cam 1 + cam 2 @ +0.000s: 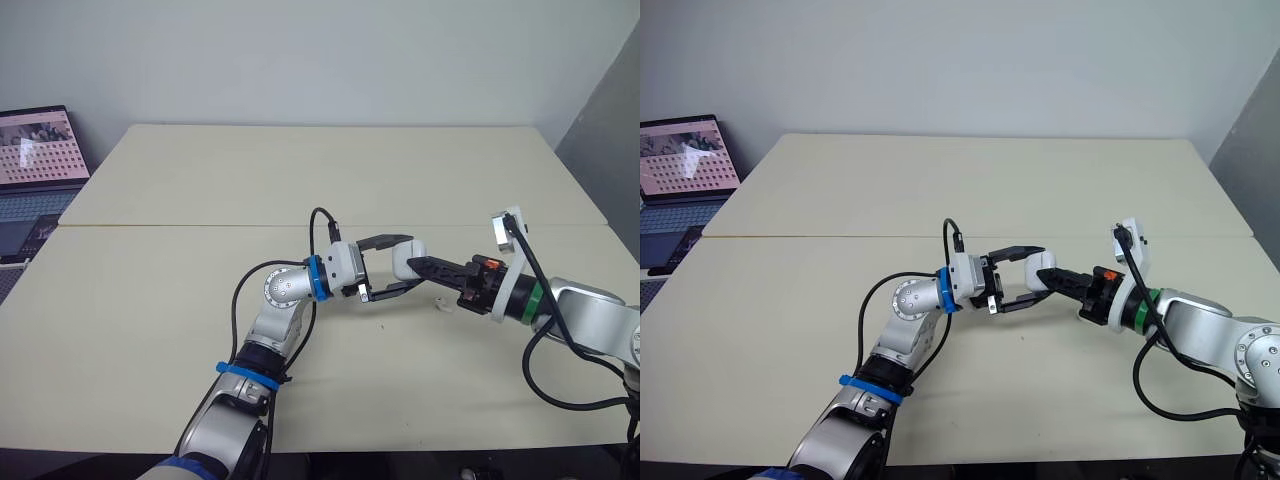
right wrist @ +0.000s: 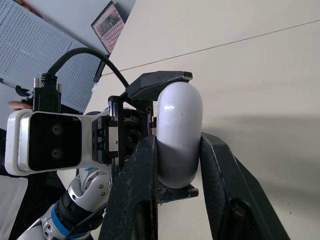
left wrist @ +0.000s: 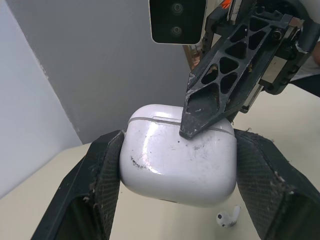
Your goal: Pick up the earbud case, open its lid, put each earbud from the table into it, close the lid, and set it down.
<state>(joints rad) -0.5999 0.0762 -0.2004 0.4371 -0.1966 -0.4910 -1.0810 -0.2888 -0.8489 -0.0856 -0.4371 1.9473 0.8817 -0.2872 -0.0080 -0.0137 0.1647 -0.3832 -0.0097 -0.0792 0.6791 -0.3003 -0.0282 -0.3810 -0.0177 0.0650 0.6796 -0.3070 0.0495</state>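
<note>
Above the near half of the tabletop (image 1: 300, 170), clear of its surface, hangs the white earbud case (image 3: 177, 155), with both arms meeting on it. It is glossy and rounded, a little scuffed, and its lid is down: the seam shows as a thin line across the top of its face.

The left pincer (image 1: 405, 264) is clamped on the earbud case from the two narrow sides, one black finger pressed flat against each end. The right pincer (image 2: 177, 145) comes at the earbud case from the opposite direction and is closed on its two broad faces. In the left wrist view, one of its latticed fingertips (image 3: 200, 117) sits on the front face right at the lid seam. In the right wrist view, the case stands wedged between that pincer's two fingers.

Just below the earbud case and slightly toward the right arm, a single white earbud (image 1: 441, 306) lies on the tabletop, apart from the case and from both pincers.

Well away from the earbud case, off the far left corner of the tabletop, an open laptop (image 1: 35, 170) shows a lit screen.
</note>
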